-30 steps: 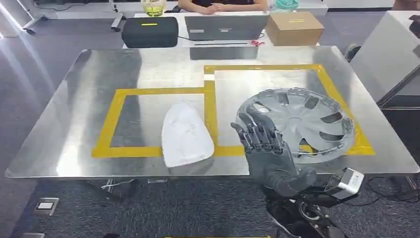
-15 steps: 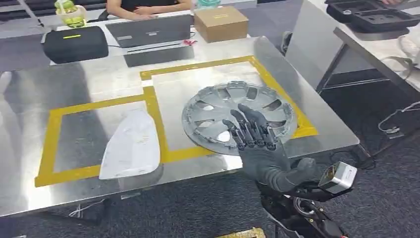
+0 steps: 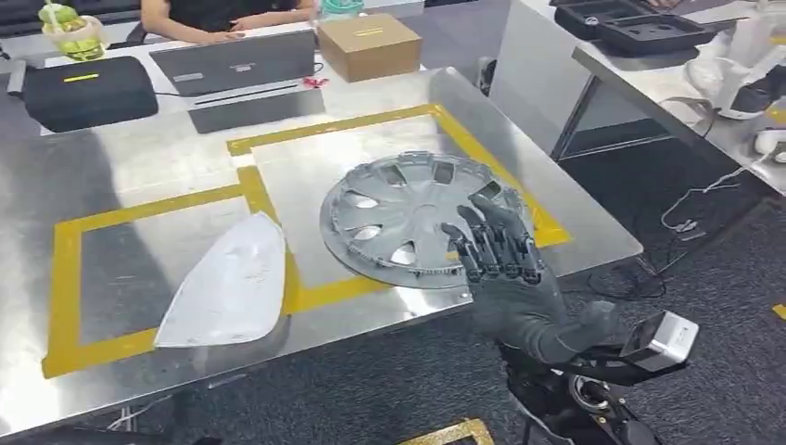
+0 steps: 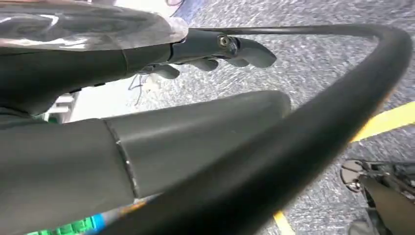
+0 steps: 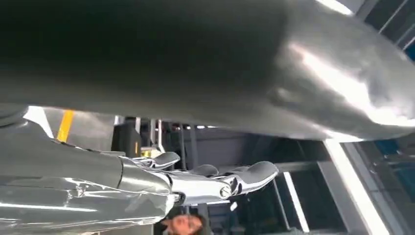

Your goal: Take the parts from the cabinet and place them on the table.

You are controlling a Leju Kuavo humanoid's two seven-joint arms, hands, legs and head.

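Note:
A silver wheel cover (image 3: 399,209) lies flat inside the right yellow-taped box on the metal table (image 3: 139,158). A white curved panel (image 3: 227,287) lies to its left, across the tape line. My right hand (image 3: 505,269) is raised in front of the table's near edge, fingers stretched out and apart, holding nothing; it overlaps the wheel cover's near rim in the head view. The right wrist view shows the same hand (image 5: 195,183) with straight fingers and nothing in it. My left hand (image 4: 186,132) hangs over grey carpet, fingers (image 4: 230,49) loosely extended, with nothing in it.
On the table's far side stand a black case (image 3: 88,91), a laptop (image 3: 232,63) and a cardboard box (image 3: 368,44), with a person (image 3: 213,14) seated behind. A second table (image 3: 649,69) with black trays (image 3: 640,28) stands at right. Cables (image 3: 686,213) lie on the carpet.
The whole picture has shifted left as the camera turned right, bringing the second table into view. My right hand stays raised and open; the wheel cover and panel lie where they were.

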